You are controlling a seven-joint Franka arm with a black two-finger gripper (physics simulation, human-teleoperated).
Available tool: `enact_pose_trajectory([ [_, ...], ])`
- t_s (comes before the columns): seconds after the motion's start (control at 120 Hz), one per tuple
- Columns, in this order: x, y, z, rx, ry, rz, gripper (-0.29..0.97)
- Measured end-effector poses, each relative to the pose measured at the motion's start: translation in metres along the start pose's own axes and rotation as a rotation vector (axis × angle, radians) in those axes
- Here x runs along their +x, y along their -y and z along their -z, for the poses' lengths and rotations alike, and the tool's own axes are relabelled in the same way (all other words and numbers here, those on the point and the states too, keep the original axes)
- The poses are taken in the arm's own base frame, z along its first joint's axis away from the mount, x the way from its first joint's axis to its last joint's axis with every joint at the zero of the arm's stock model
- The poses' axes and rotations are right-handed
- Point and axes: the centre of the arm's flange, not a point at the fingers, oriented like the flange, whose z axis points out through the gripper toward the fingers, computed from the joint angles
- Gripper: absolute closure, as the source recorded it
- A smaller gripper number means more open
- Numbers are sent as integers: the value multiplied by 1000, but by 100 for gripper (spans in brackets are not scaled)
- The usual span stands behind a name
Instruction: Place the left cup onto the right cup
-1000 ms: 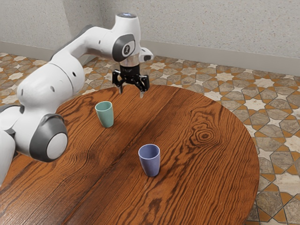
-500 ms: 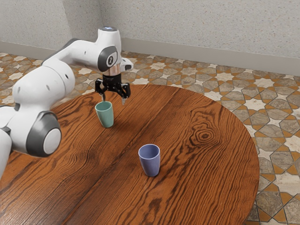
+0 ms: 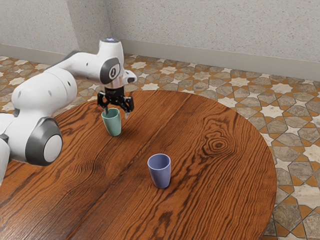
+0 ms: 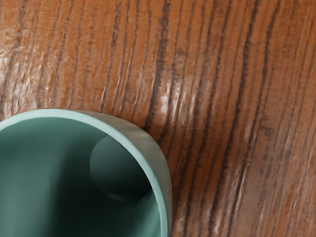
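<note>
A green cup stands upright on the round wooden table, toward the exterior view's left. A blue-purple cup stands upright nearer the table's front, to the exterior view's right of the green one. My gripper hangs open just above the green cup's rim, one finger on each side of the rim's far part. In the wrist view the green cup sits close under my hand, its mouth and inside bottom showing.
The table's edge curves round at the exterior view's right, over a patterned tile floor. A wall runs along the back.
My arm has swung toward the exterior view's left and come down, from over the table's far edge to just above the green cup. Neither cup has moved.
</note>
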Motion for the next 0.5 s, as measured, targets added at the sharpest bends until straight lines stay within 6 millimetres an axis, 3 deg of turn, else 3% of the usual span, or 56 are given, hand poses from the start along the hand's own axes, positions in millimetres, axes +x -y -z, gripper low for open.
enact_pose_trajectory([
  [0.442, 0, -5, -32, -10, 0, -24, 0],
  [0.5, 0, -6, -35, -15, -2, -25, 6],
])
